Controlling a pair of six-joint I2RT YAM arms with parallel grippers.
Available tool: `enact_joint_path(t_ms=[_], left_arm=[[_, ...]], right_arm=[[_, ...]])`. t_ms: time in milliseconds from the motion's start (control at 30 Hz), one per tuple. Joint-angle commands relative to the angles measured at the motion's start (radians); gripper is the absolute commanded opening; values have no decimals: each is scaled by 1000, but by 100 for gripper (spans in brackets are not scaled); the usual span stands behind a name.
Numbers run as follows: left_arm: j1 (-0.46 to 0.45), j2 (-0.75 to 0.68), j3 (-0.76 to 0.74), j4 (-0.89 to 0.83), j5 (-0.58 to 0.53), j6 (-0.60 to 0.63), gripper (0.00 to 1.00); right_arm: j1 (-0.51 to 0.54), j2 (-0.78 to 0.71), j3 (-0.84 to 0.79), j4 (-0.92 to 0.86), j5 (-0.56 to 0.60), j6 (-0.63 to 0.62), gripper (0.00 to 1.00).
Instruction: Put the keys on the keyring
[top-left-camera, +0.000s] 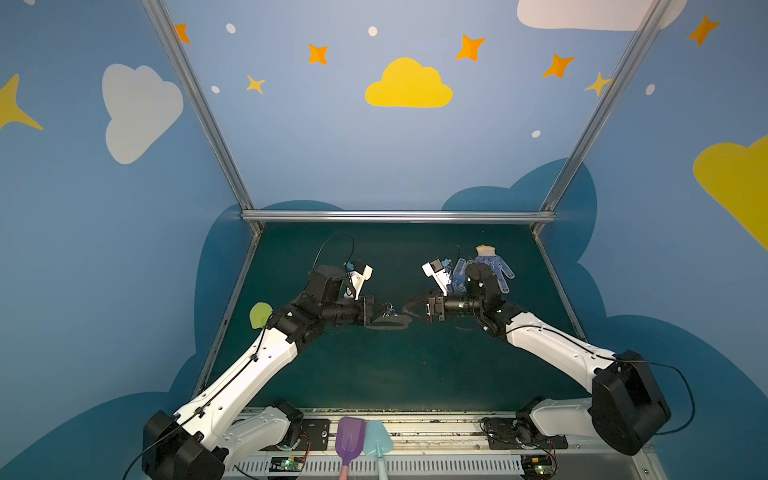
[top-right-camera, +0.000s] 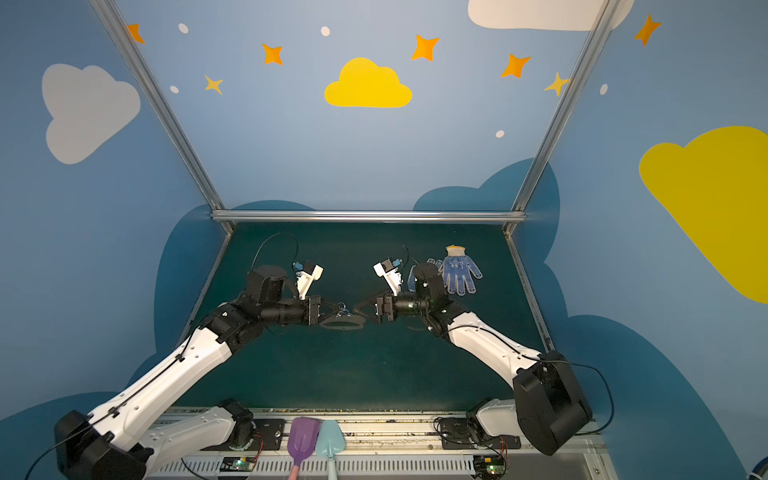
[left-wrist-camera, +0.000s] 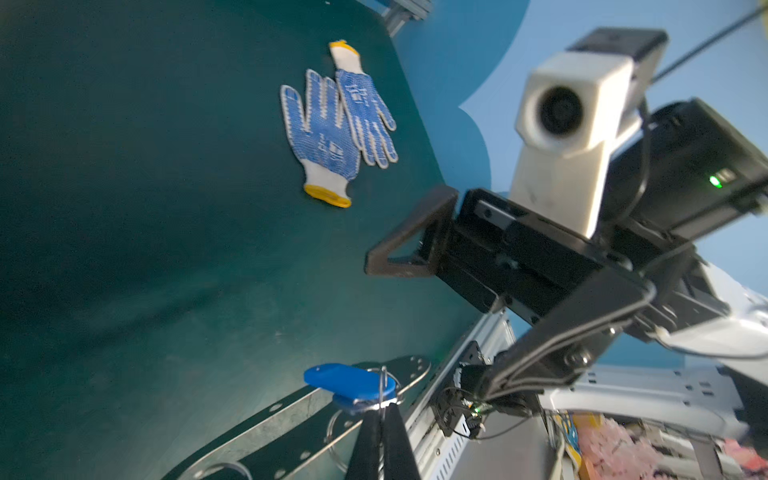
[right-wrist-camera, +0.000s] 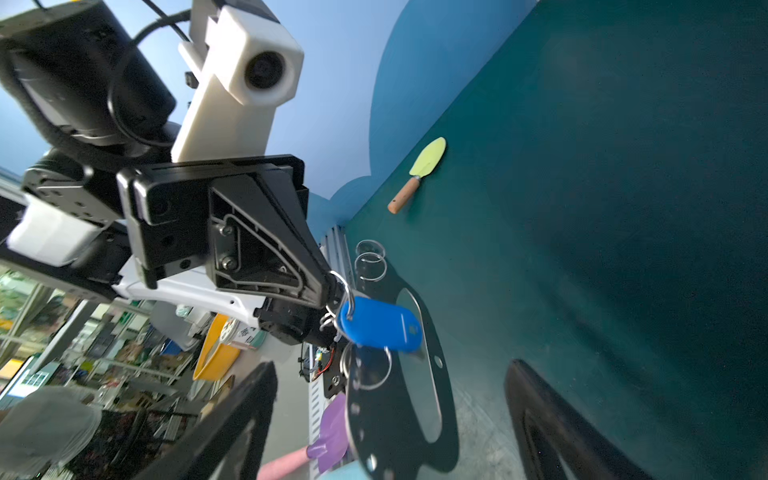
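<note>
Over the middle of the green table (top-left-camera: 374, 374), the left gripper (top-left-camera: 384, 312) is clamped tight on the wire loop of the keys (top-left-camera: 389, 308). The blue tag (left-wrist-camera: 349, 380) sits right at its fingertips (left-wrist-camera: 380, 415), over the hole-dotted edge of the keyring (top-left-camera: 395, 325). Do tag and plate touch? Hard to call. Just right, the right gripper (top-left-camera: 409, 311) is spread wide, its fingers (right-wrist-camera: 232, 419) flanking the plate's end and gripping nothing. Far right lie the gloves (top-left-camera: 494, 266).
</note>
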Motion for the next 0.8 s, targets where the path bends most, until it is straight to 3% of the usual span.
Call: enact_joint_path(t_ms=[0, 67, 133, 233, 500, 600, 767], left_arm=[[-14, 7, 17, -13, -116, -61, 4], [-29, 18, 26, -13, -120, -71, 4], [-43, 31, 36, -24, -142, -92, 4], [-61, 56, 60, -56, -169, -114, 4], [-71, 68, 38, -2, -170, -198, 4], [-75, 65, 35, 7, -176, -207, 4], [-83, 68, 33, 11, -181, -212, 4]], right_arm=[[64, -53, -36, -79, 184, -69, 87], [106, -87, -63, -43, 234, -79, 85], [110, -101, -103, 43, 243, -34, 66], [117, -117, -90, 5, 260, -67, 50], [172, -67, -64, 6, 324, -90, 42], [183, -65, -65, 33, 339, -79, 47], [203, -62, -54, 48, 350, -87, 47]])
